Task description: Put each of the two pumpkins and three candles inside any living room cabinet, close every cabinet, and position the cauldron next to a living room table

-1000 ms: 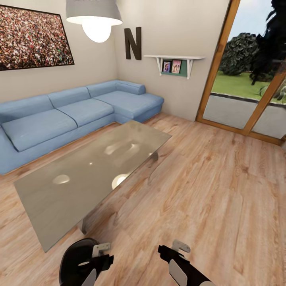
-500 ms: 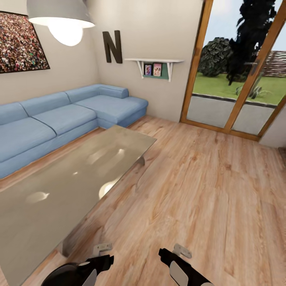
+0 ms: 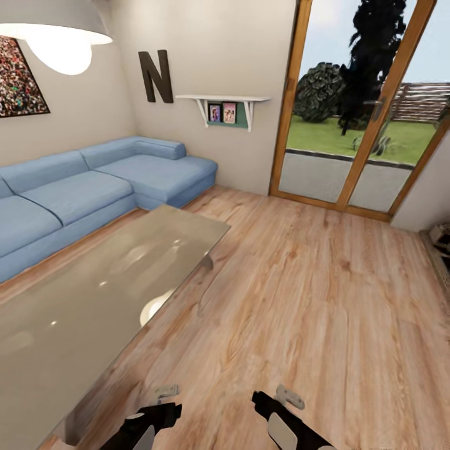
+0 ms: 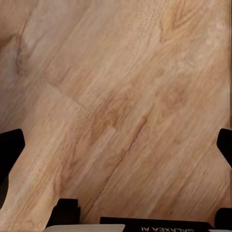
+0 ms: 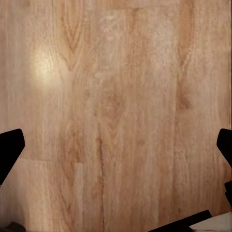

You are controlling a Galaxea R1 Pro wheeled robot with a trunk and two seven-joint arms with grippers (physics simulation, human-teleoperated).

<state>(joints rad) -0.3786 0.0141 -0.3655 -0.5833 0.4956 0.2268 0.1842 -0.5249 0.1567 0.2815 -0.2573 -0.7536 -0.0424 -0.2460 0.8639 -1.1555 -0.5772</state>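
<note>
So in the head view the whole picture has slid compared with a second ago, which means the camera and base turned to the right, not that the furniture moved: the glass table (image 3: pixel 106 294) now runs off the left and bottom edges, the blue sofa (image 3: pixel 94 187) is pushed further left, and more of the glass patio doors (image 3: pixel 350 125) and open wood floor (image 3: pixel 312 300) are showing. The dark round thing that sat by the left claw (image 3: pixel 164 400) a second ago isn't in the frame anymore, so I can't say where it ended up. Right claw (image 3: pixel 278 399) sits low at the bottom edge next to it, both just hanging over the floor. No pumpkins, candles or long low cabinet anywhere here, so my guess is the robot is still swinging around looking for them. Left wrist view: bare floorboards, with the dark fingertips (image 4: pixel 10 152) out at opposite edges, so that claw is spread apart and holding nothing. Right wrist view: same deal, plain planks, tips wide apart, nothing between them.
</note>
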